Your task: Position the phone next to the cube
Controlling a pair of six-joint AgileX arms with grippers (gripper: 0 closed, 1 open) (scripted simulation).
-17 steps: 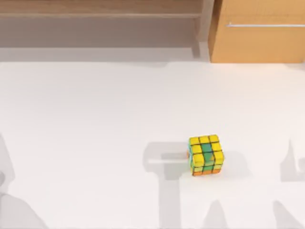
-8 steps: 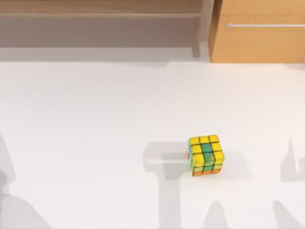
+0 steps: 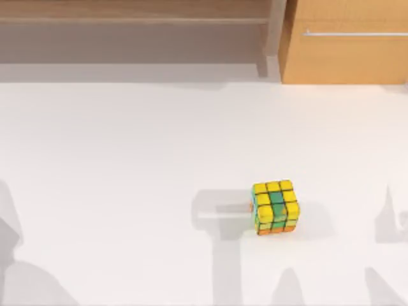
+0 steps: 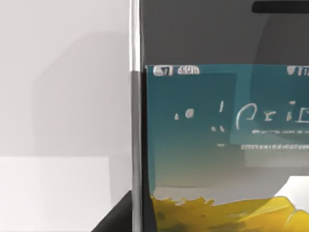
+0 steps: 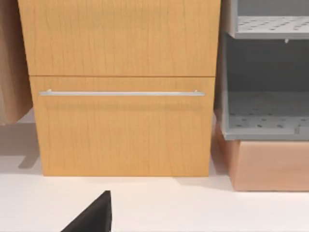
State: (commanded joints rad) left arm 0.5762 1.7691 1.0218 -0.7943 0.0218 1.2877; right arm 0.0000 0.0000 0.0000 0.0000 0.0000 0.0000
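The cube (image 3: pixel 275 207) stands on the white table, right of centre and towards the front; its tiles are mostly yellow, with some green and an orange lower row. The phone (image 4: pixel 217 145) sits very close in front of the left wrist camera, with a silver edge, a dark bezel and a lit teal and yellow screen. A dark piece of my left gripper (image 4: pixel 118 220) lies beside the phone's edge. In the right wrist view a black piece of my right gripper (image 5: pixel 94 217) hangs over the table, facing the cabinet.
A wooden drawer cabinet (image 3: pixel 347 44) with a metal handle (image 5: pixel 120 93) stands at the table's back right. A grey perforated shelf unit (image 5: pixel 265 72) sits beside it. A low wooden shelf (image 3: pixel 134 19) runs along the back left. Arm shadows fall on the table's front.
The shadow at the table's front left corner has crept to the right. The cube has stayed where it was.
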